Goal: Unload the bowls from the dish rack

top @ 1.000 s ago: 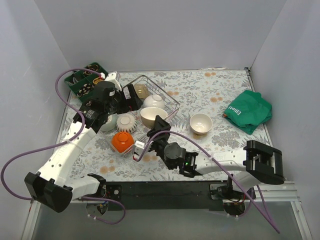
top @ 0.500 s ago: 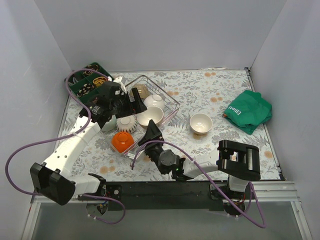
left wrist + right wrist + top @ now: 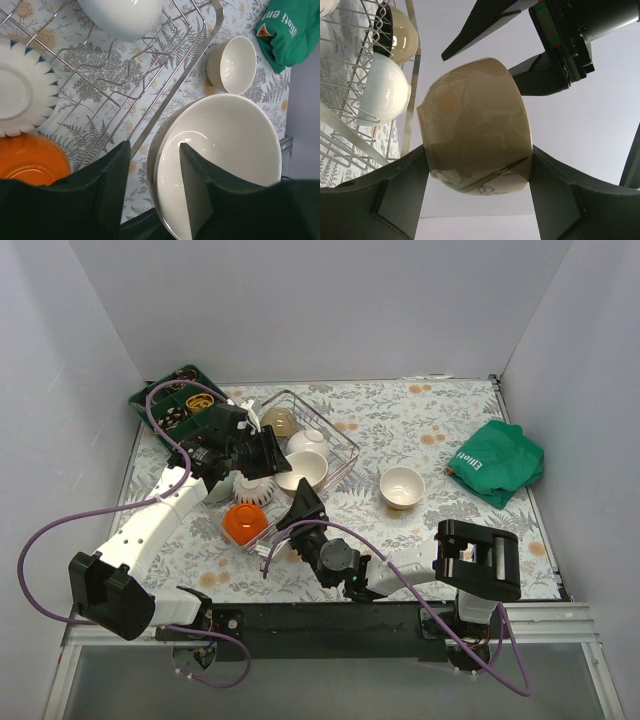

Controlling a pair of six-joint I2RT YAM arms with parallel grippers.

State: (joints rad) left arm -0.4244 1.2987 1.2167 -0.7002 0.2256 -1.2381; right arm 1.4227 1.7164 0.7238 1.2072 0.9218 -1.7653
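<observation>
The dish rack (image 3: 342,446), a silver wire basket, stands at the back left and holds a brownish bowl (image 3: 280,422) and a white bowl (image 3: 308,440). At its near edge a large cream bowl (image 3: 303,470) is raised, with my right gripper (image 3: 303,492) shut on its sides from below (image 3: 479,150). My left gripper (image 3: 272,452) straddles this bowl's rim (image 3: 153,145). One finger is inside the bowl (image 3: 225,145) and the other is outside, with a strip of tablecloth showing between it and the rim.
A ribbed white bowl (image 3: 253,487) and an orange bowl (image 3: 245,525) also sit in the dish rack, and a small cream bowl (image 3: 402,487) sits on the floral cloth. A green compartment tray (image 3: 165,405) is at the back left, and a green cloth bag (image 3: 497,460) lies at the right.
My left gripper has moved right to the cream bowl and its jaws have narrowed around the rim. The right arm folded in early on, then stayed still with the bowl.
</observation>
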